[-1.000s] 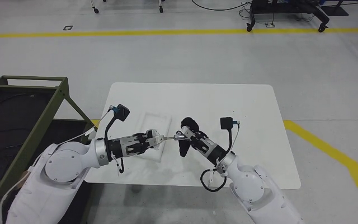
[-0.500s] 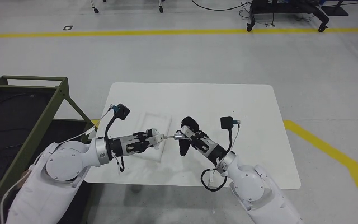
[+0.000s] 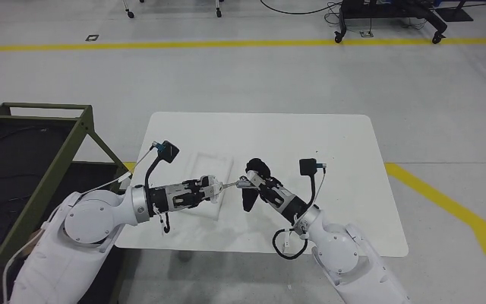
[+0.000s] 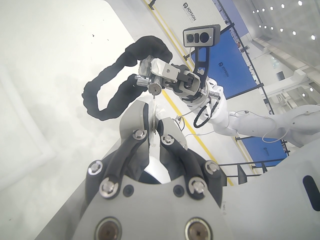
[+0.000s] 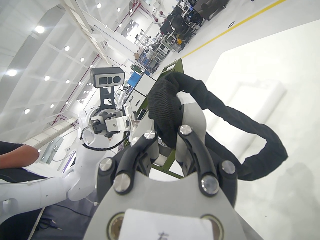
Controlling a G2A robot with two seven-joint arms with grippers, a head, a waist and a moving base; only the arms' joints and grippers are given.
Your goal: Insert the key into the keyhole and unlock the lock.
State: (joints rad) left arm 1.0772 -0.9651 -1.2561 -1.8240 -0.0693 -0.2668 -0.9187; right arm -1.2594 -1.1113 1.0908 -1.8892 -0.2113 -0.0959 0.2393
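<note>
Black-sleeved lock (image 4: 152, 48): clamped by its metal head in my right claw (image 5: 167, 136), with the loop hanging beyond the claw above the counter (image 3: 334, 152).
Key (image 4: 153, 101): pinched tight in my left claw (image 4: 153, 119), blade pointing straight ahead of the fingertips.
Keyhole (image 4: 155, 89): just ahead of my left claw. The blade tip is at its mouth, but I cannot tell if it has entered.
Change: over the last second my left arm crept slightly toward the right claw; nothing else shifted.
Meaning: I judge insertion barely begun and the turn not yet made.
Writing: there is lettering on the blue panels (image 4: 230, 58) behind and a label (image 5: 162, 231) on my right wrist; I leave both unread.
</note>
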